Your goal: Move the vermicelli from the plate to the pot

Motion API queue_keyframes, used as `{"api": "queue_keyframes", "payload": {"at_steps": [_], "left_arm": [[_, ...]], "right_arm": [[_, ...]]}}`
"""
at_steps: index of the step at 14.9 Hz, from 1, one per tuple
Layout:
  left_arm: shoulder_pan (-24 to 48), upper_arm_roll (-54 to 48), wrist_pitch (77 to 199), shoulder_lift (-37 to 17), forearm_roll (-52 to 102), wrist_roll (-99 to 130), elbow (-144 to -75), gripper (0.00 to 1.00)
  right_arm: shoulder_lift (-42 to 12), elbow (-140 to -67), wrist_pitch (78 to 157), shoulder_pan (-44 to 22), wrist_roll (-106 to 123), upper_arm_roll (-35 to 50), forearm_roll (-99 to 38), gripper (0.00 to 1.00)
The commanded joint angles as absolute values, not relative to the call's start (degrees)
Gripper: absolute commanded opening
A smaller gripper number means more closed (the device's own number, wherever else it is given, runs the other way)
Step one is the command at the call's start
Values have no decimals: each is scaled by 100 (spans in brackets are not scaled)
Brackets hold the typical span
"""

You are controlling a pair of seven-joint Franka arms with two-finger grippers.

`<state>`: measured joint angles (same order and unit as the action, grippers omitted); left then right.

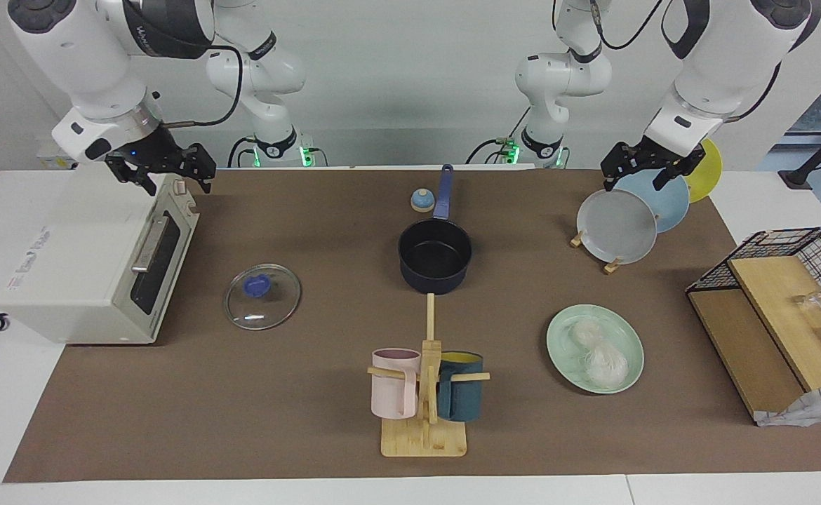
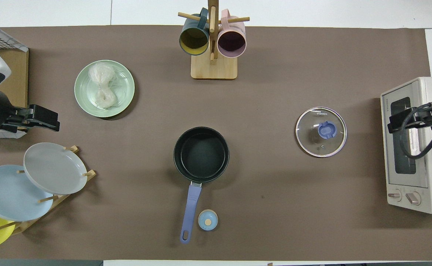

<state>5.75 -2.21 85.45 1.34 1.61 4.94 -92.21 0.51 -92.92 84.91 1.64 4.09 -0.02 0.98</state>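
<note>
Two whitish, wispy nests of vermicelli (image 1: 598, 354) are seen lying side by side and touching on the plate (image 1: 566, 325), a shallow round dish of pale mint green with a smooth sheen. The plate is set flat on the brown mat (image 1: 242, 421), toward the left arm's end of the table and farther from the robots than the plate rack (image 1: 610, 265). In that wooden rack three plates are stood on edge: grey (image 1: 617, 226), light blue (image 1: 663, 200), yellow (image 1: 709, 168).

The pot (image 1: 435, 263) is found mid-table, round, dark navy, its black inside bare and matte, its long straight blue handle (image 1: 443, 193) pointed toward the robots. Just beside the handle a small round blue knob-topped object (image 1: 422, 200) is seen. A clear glass lid (image 1: 262, 296) with a blue knob is laid flat on the mat between pot and toaster oven (image 1: 95, 270), a boxy cream appliance with a dark glass door. Farther from the robots than the pot, a wooden mug tree (image 1: 426, 393) is hung with a pink mug (image 1: 394, 382) and a teal one (image 1: 461, 396).

The left gripper (image 1: 645, 168) is held in the air over the plate rack, wrist bent downward, fingers spread apart, nothing gripped. The right gripper (image 1: 161, 168) is held over the oven's top edge, likewise angled down, fingers parted and empty.
</note>
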Motion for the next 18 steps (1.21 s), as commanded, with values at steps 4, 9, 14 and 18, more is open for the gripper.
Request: {"api": "queue_keyframes", "payload": {"at_steps": [4,9,14,18], "left_arm": [[598,-211,8884,158,88,667,-9246,100],[633,-220,9604,-428,158,967,-9255,100],[606,-220,11264,-2300,123,932,-8947,100],[650,-211,12171,-2935,-17,827,-8956,100]], "right_arm": [[105,-9281,8420,184,369,26,44,100],[114,-9342,8542,176,369,35,44,100],[298,-10176,9718,115,369,35,-184,100],[-288,-10353,10378,-237,378,35,-185,100]]}}
